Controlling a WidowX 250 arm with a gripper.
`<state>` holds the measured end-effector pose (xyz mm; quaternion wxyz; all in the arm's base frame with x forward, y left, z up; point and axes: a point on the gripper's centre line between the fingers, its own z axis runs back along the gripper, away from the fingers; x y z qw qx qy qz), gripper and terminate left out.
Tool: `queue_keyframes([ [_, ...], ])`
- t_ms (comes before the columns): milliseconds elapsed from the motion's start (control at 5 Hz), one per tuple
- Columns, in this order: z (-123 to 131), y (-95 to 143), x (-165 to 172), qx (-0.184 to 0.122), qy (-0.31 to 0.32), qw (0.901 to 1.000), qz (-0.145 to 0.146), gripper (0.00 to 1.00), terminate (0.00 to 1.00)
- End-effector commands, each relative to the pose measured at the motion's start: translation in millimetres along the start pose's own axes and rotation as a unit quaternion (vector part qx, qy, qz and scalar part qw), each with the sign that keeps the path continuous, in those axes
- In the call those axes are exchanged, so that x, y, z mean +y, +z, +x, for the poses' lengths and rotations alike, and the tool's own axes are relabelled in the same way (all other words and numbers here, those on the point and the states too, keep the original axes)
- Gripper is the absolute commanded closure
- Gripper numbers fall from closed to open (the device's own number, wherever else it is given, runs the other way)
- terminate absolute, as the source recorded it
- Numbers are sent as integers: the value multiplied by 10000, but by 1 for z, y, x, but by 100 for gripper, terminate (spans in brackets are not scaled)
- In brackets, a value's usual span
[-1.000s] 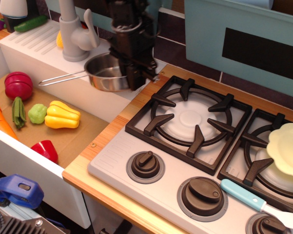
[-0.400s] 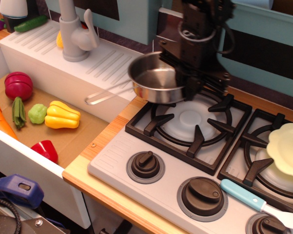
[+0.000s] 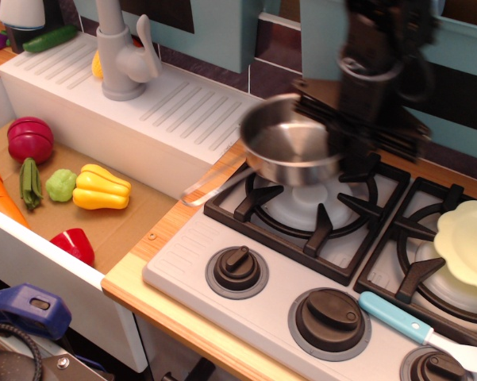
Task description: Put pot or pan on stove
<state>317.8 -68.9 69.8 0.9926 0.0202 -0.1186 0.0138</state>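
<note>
A small shiny steel pan with a long wire handle hangs in the air over the left burner grate of the grey-white stove. My black gripper, blurred by motion, is shut on the pan's right rim and holds it a little above the grate. The handle points down and to the left, past the stove's left edge. The fingertips are hidden behind the pan's rim.
A pale yellow scalloped plate lies on the right burner. A blue-handled spatula lies by the brown knobs. A white drainboard with a grey tap is at the left. Toy vegetables lie in the sink.
My gripper has carried the pan from the drainboard to the right, and it is now over the left burner. The rest has stayed put.
</note>
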Motion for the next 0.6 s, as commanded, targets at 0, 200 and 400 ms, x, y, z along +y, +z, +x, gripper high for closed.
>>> queue_keyframes([
  [0,3,5,-6,-318,247,9990,-173,0,0],
  [200,2,2,-7,-553,308,9978,-211,0,0],
  [400,2,2,-7,-553,308,9978,-211,0,100],
])
